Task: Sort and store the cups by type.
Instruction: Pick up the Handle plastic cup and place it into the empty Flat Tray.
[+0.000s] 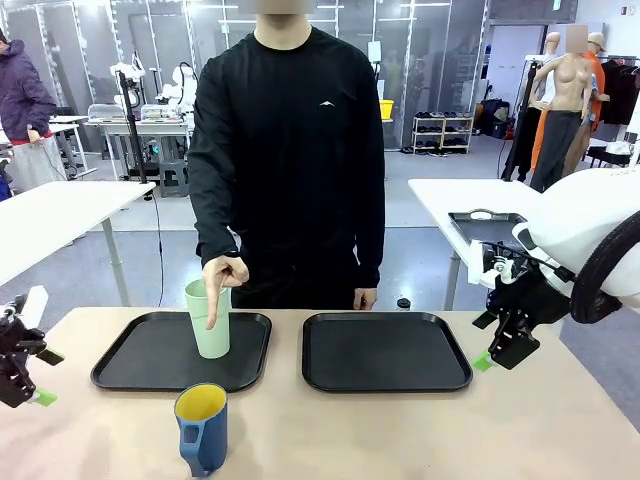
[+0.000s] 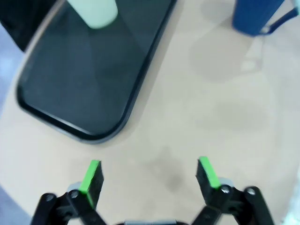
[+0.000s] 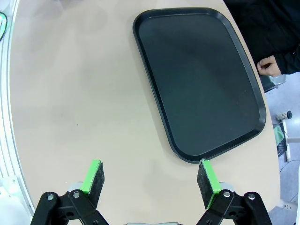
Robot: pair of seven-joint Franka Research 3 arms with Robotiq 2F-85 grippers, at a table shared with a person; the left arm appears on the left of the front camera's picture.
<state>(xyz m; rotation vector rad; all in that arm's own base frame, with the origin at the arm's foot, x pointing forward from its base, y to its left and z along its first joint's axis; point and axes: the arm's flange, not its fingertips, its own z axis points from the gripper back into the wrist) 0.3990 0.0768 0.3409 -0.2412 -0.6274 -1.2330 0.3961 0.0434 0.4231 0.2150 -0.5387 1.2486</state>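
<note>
The left gripper (image 2: pixel 150 177) has its fingers spread wide with nothing between them, its green pads (image 2: pixel 91 178) over bare table (image 2: pixel 197 108) just off the rounded corner of the left tray (image 2: pixel 79 79). In the front view it sits low at the table's left edge, apart from that tray. The right gripper (image 3: pixel 151 180) is likewise spread and empty, with one pad just at the near corner of the right tray (image 3: pixel 197 79) and the other over bare tabletop. In the front view it hangs beside that tray's right rim, a little above the table. The tumbler (image 1: pixel 210 325) stands upright on the left tray, in its right half. The person's hand (image 1: pixel 222 278) hangs at its rim, index finger pointing down along the tumbler's front. The mug (image 1: pixel 203 428) stands upright on the table in front of the left tray, off it, yellow inside showing and handle on the side facing the camera. The person's other hand (image 1: pixel 365 297) hangs at the far edge behind the right tray
</note>
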